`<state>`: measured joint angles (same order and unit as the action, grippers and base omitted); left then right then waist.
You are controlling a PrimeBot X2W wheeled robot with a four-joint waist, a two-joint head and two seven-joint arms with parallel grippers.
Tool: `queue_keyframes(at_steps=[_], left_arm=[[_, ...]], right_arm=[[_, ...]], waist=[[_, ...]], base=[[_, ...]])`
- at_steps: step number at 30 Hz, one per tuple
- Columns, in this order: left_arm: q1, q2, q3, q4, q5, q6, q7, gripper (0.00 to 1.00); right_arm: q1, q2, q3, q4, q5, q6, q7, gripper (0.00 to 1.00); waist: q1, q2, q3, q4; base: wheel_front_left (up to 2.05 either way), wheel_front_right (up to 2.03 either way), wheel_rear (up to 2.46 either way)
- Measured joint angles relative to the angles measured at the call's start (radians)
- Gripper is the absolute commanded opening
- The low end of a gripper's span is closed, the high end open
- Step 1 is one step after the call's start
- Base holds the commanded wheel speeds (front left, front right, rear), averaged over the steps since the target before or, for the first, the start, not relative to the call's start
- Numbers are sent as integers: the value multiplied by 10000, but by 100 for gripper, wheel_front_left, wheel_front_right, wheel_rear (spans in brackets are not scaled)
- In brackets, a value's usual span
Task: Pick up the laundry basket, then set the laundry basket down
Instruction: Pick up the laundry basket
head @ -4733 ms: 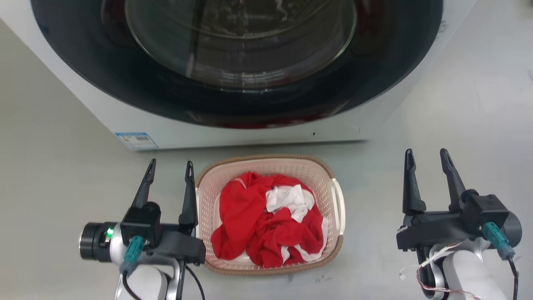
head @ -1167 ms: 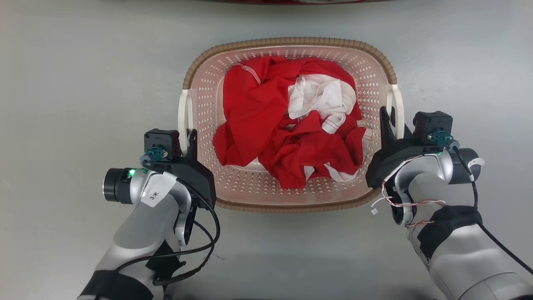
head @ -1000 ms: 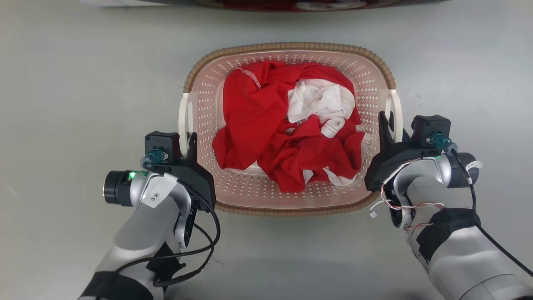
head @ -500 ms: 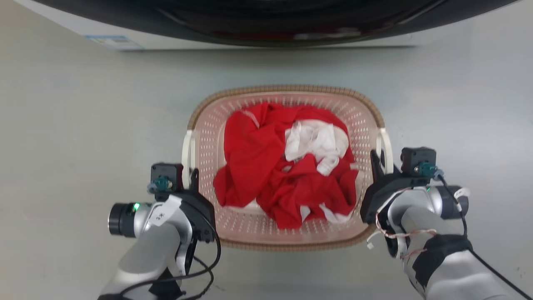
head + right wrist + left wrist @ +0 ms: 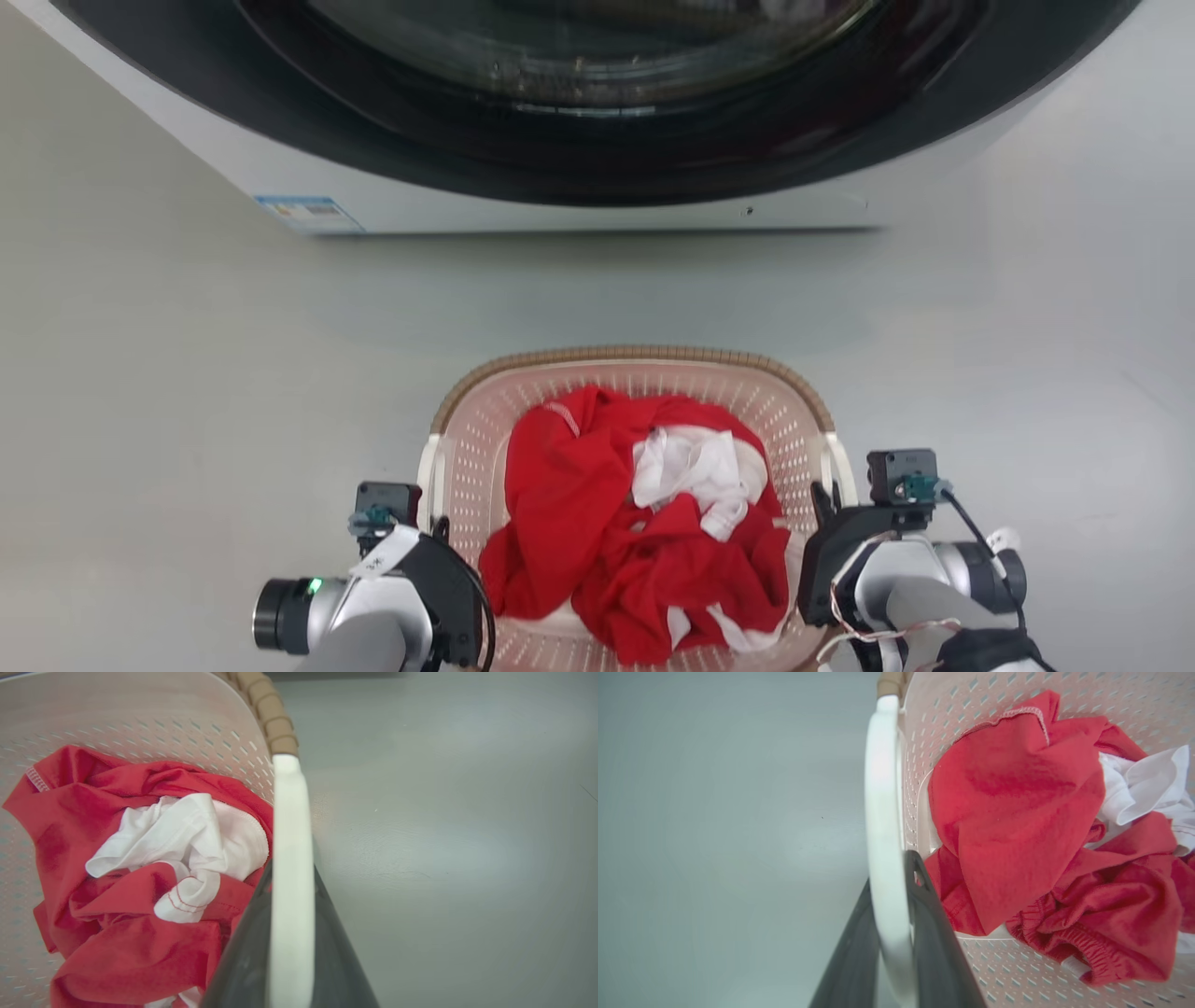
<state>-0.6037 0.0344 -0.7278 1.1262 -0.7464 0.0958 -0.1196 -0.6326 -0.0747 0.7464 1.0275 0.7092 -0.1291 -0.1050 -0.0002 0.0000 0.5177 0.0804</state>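
holding the laundry basket [image 5: 644, 357] by its two white handles, the left gripper [image 5: 889, 882] was clamped on the left handle [image 5: 881, 788] and the right gripper [image 5: 290, 872] on the right handle [image 5: 290, 812]. since half a second before, the head view had swung up to the washing machine [image 5: 579, 213] while both grips stayed the same. i judged the basket, between the arms and apart from the machine, was probably lifted, so setting down remained.

White side handles [image 5: 880, 812] of the cream perforated plastic laundry basket [image 5: 653, 378] hide the insides of my left gripper [image 5: 891, 872] and right gripper [image 5: 292, 858].
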Motion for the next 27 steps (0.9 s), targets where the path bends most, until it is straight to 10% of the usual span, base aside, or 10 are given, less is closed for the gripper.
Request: queue_keyframes(at_steps=[27], left_arm=[[2759,71,-997,539,-629,-257,1154,0]], right_arm=[[2915,2,1841,-309,2090,-82,1312,0]], waist=[[0,-2,-4157,43]], base=[[0,0,0]])
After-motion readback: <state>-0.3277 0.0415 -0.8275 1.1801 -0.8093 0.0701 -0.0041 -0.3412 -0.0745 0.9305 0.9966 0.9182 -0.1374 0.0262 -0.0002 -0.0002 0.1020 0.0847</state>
